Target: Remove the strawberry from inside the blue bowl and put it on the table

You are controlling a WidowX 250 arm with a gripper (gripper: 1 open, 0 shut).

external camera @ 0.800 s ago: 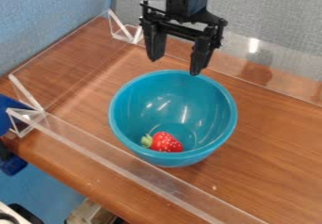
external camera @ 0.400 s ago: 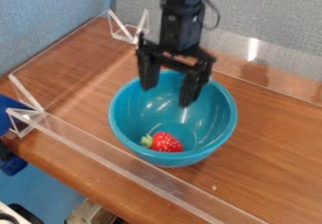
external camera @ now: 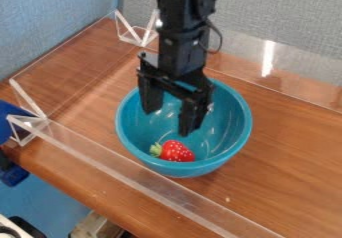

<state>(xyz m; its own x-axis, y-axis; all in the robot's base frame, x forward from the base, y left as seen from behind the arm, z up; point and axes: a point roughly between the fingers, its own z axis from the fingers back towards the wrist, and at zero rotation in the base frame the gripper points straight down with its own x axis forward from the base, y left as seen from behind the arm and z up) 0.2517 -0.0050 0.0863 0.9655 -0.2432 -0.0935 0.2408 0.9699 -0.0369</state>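
Gripper (external camera: 170,108) hovers, jaws spread, over strawberry in blue bowl
The red strawberry (external camera: 173,151) lies inside the glossy bowl (external camera: 235,132), on a wood-grain table (external camera: 287,147).

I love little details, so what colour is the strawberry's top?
Green, best seen in the camera view.

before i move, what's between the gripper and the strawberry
In the camera view, only a strip of the bowl's inside shows between the open gripper and the strawberry; nothing else lies there.
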